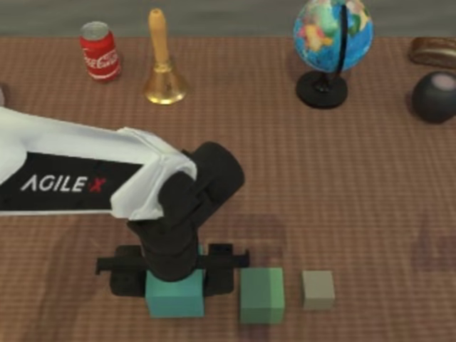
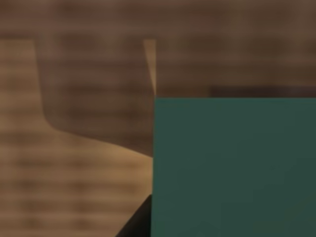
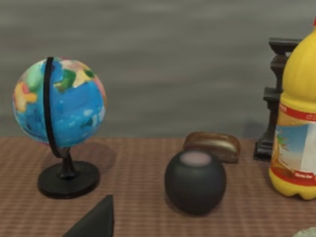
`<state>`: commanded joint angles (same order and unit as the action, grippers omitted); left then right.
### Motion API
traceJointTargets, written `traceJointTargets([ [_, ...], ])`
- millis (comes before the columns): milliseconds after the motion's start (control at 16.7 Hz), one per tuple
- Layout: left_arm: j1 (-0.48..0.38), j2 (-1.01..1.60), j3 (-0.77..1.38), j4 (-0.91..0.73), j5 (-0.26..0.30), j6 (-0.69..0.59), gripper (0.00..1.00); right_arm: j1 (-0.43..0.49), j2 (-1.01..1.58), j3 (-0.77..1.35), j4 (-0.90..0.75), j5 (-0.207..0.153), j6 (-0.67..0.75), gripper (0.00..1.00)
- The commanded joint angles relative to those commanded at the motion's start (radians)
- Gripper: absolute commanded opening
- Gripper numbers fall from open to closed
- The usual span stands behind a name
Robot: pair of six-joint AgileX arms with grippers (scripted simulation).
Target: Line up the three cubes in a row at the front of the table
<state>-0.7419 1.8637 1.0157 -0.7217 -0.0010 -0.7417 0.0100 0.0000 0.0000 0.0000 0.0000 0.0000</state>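
Cubes stood in a row near the front edge of the table [image 1: 342, 178]: the large teal cube [image 1: 175, 298] on the left, the medium green cube [image 1: 261, 295] just beside it with a small gap, and the small beige-grey cube [image 1: 318, 289] a little further right, also apart from its neighbour. All three sat flat on the woven brown surface, roughly level with one another, so the line-up looked nearly or fully complete; what seemed left was for the arm to let go of the teal cube and pull away.

From the top view, the left arm reached in from the left side, its white shell marked AgileX, with the dark wrist bent straight down over the teal cube. The left gripper [image 1: 174, 276] sat directly above that cube, its black fingers straddling the cube on either side. Whether the jaws were clamped on the cube or already released could not be told from these views. The left wrist view showed only the cube's teal face very close, filling much of the frame.

The right arm did not appear in the top view; its wrist camera looked toward the back of the table, at a globe [image 3: 58, 106], a dark grey ball [image 3: 195, 181] and a yellow bottle [image 3: 296, 133].
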Motion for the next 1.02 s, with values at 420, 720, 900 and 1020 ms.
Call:
traceJointTargets([
  [420, 0.000, 0.000, 0.000, 0.000, 0.000, 0.000, 0.83, 0.000, 0.000, 0.000, 0.000, 0.000, 0.000, 1.00],
  [720, 0.000, 0.000, 0.000, 0.000, 0.000, 0.000, 1.00, 0.000, 0.000, 0.000, 0.000, 0.000, 0.000, 1.00],
  [900, 0.000, 0.000, 0.000, 0.000, 0.000, 0.000, 1.00, 0.000, 0.000, 0.000, 0.000, 0.000, 0.000, 1.00],
  [1020, 0.000, 0.000, 0.000, 0.000, 0.000, 0.000, 1.00, 0.000, 0.000, 0.000, 0.000, 0.000, 0.000, 1.00],
])
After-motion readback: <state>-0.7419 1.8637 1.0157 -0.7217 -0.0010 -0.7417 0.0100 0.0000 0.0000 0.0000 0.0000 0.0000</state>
